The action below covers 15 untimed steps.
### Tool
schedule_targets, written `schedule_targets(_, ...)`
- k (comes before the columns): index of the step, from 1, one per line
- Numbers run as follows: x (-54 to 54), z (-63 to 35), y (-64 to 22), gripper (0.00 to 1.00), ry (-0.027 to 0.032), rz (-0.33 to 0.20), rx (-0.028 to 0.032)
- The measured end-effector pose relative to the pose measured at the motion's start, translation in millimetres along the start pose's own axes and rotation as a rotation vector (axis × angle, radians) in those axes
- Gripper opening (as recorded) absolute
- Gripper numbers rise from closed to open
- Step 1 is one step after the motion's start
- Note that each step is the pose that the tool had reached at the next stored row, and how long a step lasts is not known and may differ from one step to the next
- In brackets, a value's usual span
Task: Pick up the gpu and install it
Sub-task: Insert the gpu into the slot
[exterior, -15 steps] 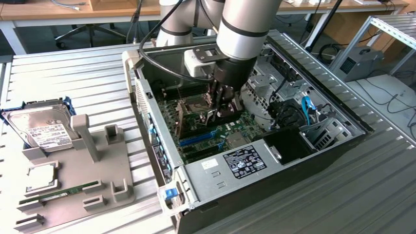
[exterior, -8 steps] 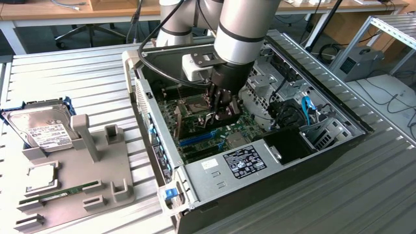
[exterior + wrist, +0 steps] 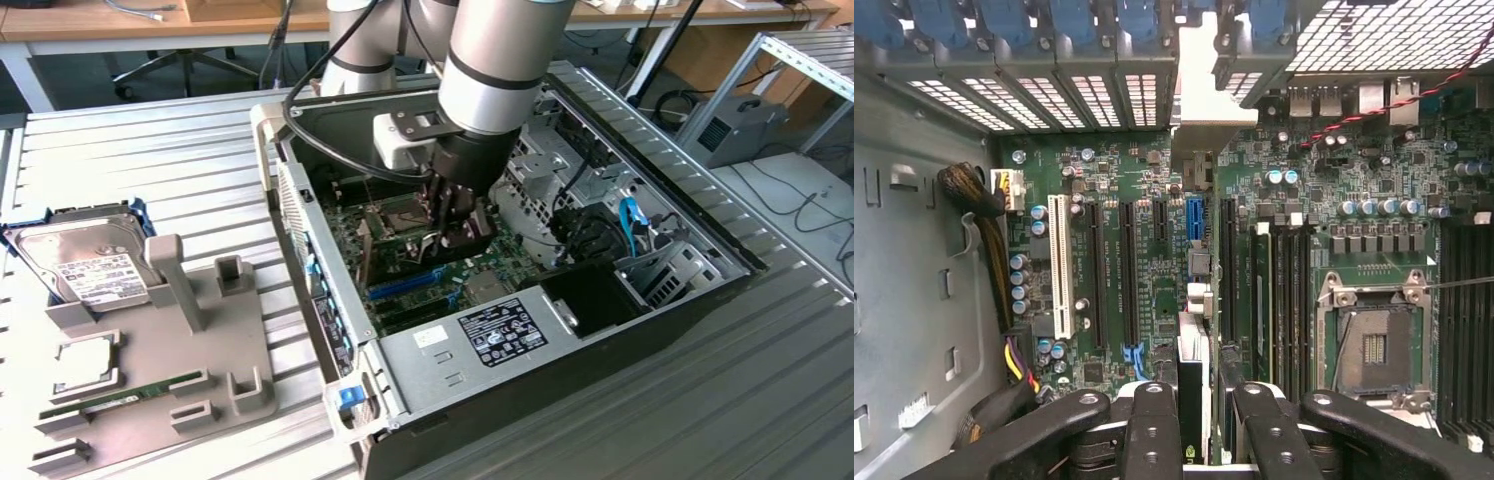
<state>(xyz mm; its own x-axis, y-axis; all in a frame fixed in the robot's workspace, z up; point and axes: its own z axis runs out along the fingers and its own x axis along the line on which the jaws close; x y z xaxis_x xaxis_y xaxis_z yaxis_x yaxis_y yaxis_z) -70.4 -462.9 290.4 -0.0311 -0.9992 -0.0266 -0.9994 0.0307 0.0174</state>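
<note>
Much of the gpu [image 3: 1194,370] is being hidden edge-on between the jaws of the gripper [image 3: 451,232], its fan side not visible. The jaws are gripping the card, holding it upright over the motherboard [image 3: 1154,260] slots inside the open computer case [image 3: 441,370]. The arm [image 3: 501,60] is reaching straight down into the case lying on the workbench [image 3: 160,150].

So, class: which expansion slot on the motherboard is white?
The long white slot, nearest the grey case wall; the slots beside it are black, one long one blue.

gripper [image 3: 1197,420] holding gpu [image 3: 1192,250] (edge-on), motherboard [image 3: 1154,300]
</note>
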Motion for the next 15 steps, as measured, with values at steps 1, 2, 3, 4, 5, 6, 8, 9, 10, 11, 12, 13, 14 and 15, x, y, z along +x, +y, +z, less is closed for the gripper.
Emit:
schedule_targets(1, 0.0, 0.2, 0.0, 0.26, 0.0001, 0.000, 0.0000)
schedule_targets(2, 0.0, 0.4, 0.1, 0.26, 0.0001, 0.000, 0.0000)
schedule_targets(3, 0.0, 0.6, 0.1, 0.26, 0.0000, 0.000, 0.0000)
schedule_targets(4, 0.1, 0.7, 0.1, 0.26, 0.0000, 0.000, 0.0000)
schedule_targets(5, 0.1, 0.8, 0.2, 0.26, 0.0000, 0.000, 0.0000)
schedule_targets(6, 0.1, 0.9, 0.2, 0.26, 0.0001, 0.000, 0.0000)
schedule_targets(8, 0.1, 1.2, 0.2, 0.26, 0.0000, 0.000, 0.0000)
schedule_targets(9, 0.1, 1.4, 0.2, 0.26, -0.0001, 0.000, 0.0000)
schedule_targets(10, 0.1, 1.6, 0.2, 0.26, 0.0000, 0.000, 0.0000)
schedule_targets(11, 0.1, 1.9, 0.2, 0.26, -0.0001, 0.000, 0.0001)
schedule_targets(12, 0.1, 2.2, 0.1, 0.26, -0.0001, 0.000, 0.0001)
schedule_targets(13, 0.1, 2.5, 0.2, 0.26, 0.0000, 0.000, 0.0000)
schedule_targets(14, 0.2, 2.7, 0.2, 0.26, 0.0001, 0.000, 0.0000)
schedule_targets(15, 0.2, 3.2, 0.1, 0.26, 0.0000, 0.000, 0.0001)
